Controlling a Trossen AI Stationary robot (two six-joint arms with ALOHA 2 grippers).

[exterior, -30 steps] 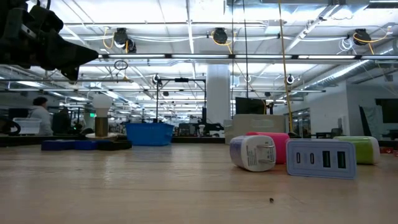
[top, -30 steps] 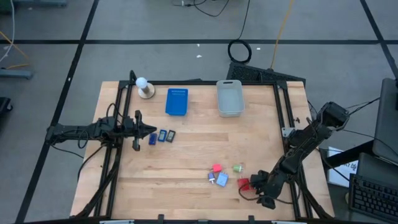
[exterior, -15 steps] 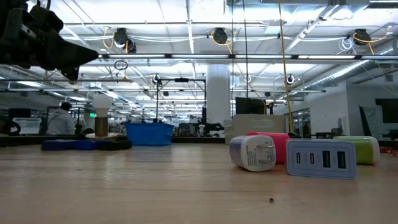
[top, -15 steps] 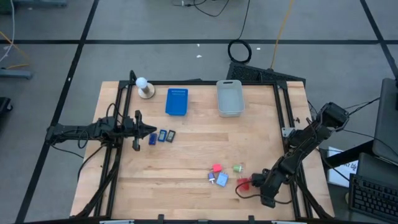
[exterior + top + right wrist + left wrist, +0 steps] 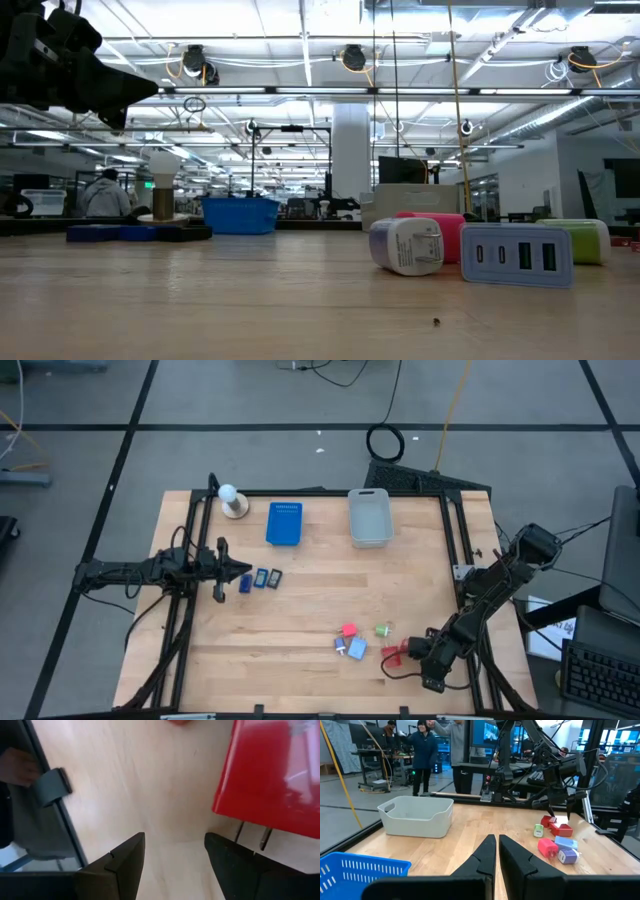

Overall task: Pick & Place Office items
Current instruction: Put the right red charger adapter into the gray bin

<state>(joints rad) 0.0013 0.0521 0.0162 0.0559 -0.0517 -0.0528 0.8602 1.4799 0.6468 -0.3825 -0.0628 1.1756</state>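
Note:
The office items lie in two groups. Near the table's right front are a pink piece [image 5: 348, 630], a green one [image 5: 382, 630], a light-blue charger [image 5: 357, 649], a white plug [image 5: 408, 245] and a red block [image 5: 392, 655]. Three small dark-blue and grey rectangles [image 5: 261, 578] lie at the left. My right gripper [image 5: 410, 652] points steeply down, open, just right of the red block [image 5: 272, 775]; only bare wood shows between its fingers. My left gripper [image 5: 496, 851] hovers level and shut, above the table's left side, near the rectangles.
A blue tray [image 5: 284, 523] and a pale grey bin [image 5: 369, 517] stand along the far edge, and a white ball on a round base [image 5: 232, 500] at the far left. A black rail [image 5: 55, 785] runs beside the right gripper. People stand in the room beyond the table.
My right gripper has tipped more steeply downward and sunk a little beside the red block, staying open. Nothing on the table has moved.

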